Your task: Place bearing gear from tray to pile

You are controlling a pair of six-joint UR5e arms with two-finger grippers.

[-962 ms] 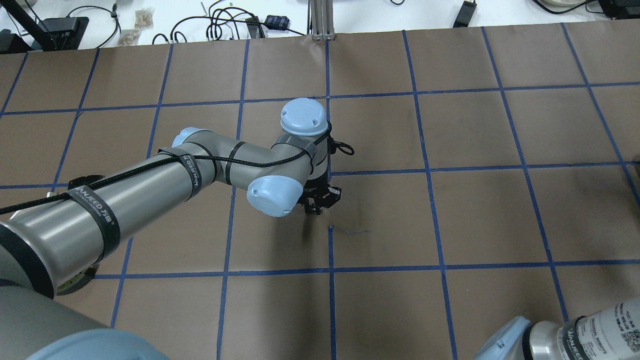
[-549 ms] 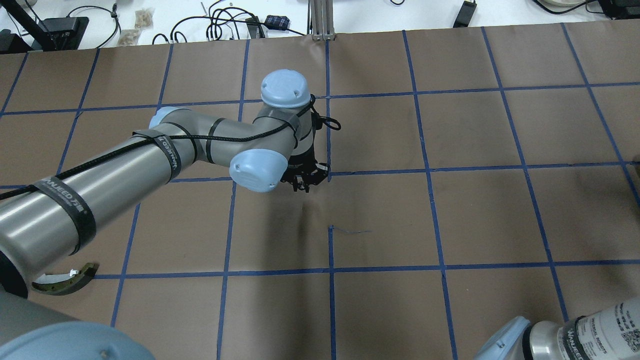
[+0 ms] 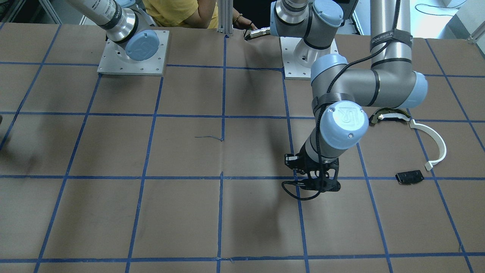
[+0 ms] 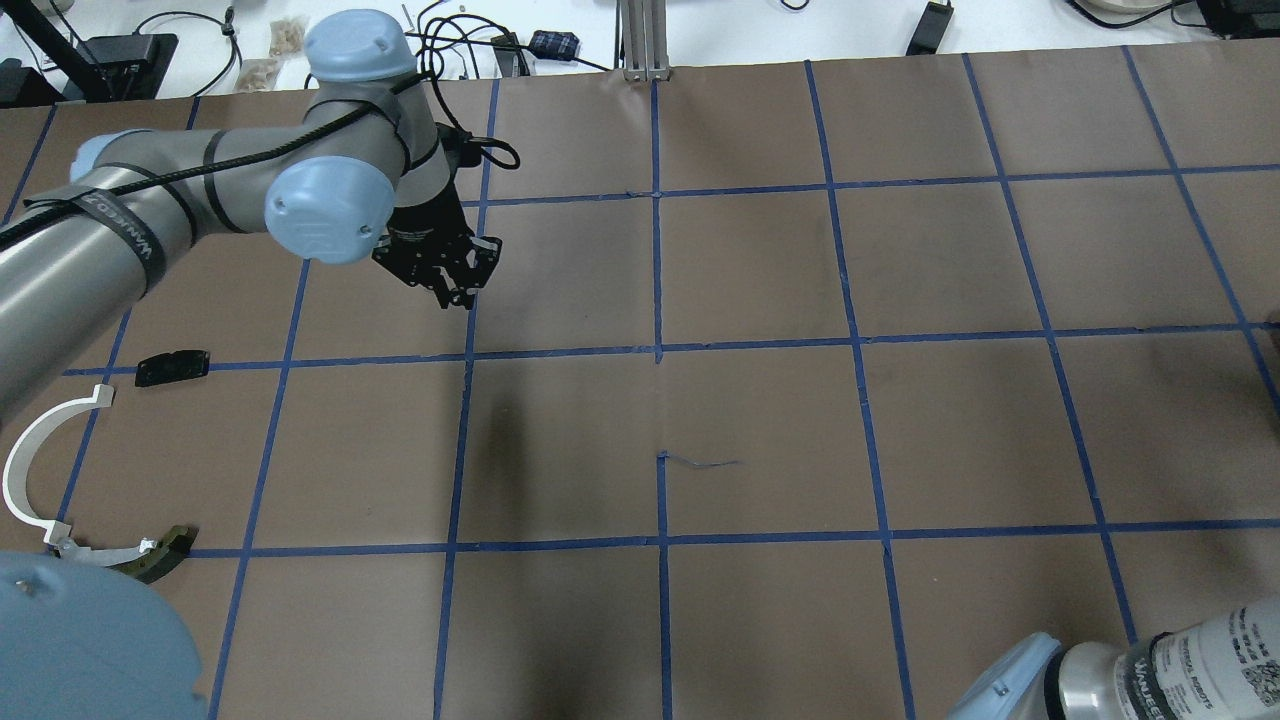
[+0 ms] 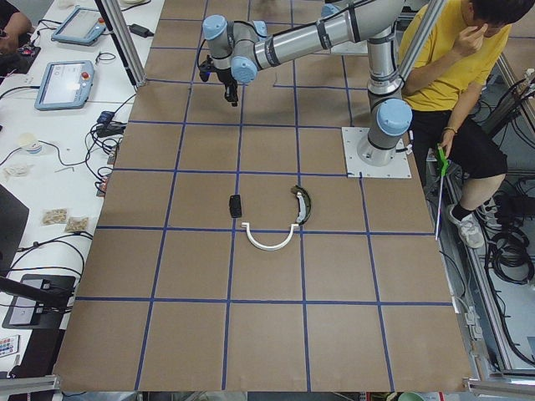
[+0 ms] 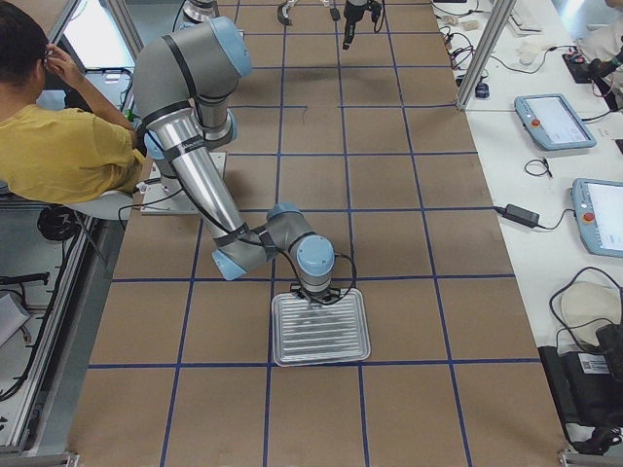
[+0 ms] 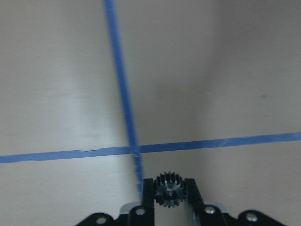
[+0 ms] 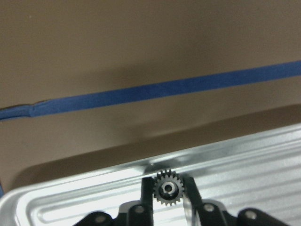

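Note:
My left gripper [image 4: 452, 288] is shut on a small dark toothed bearing gear [image 7: 169, 190] and holds it above the brown paper, over a blue tape crossing. The pile lies to its left and nearer the robot: a flat black plate [image 4: 172, 367], a white curved strip [image 4: 25, 470] and a dark-and-cream curved piece [image 4: 150, 555]. My right gripper [image 8: 168, 189] is shut on another bearing gear [image 8: 168, 188] over the ribbed silver tray [image 6: 321, 336] at the table's right end.
An operator in a yellow shirt [image 5: 451, 50] sits behind the robot's base. An aluminium post [image 4: 640, 40] stands at the table's far edge. Cables and teach pendants [image 5: 63, 83] lie on the white bench beyond.
My left arm has risen and moved a short way to the left with the gear held. The pile's parts, which it hid, now show.

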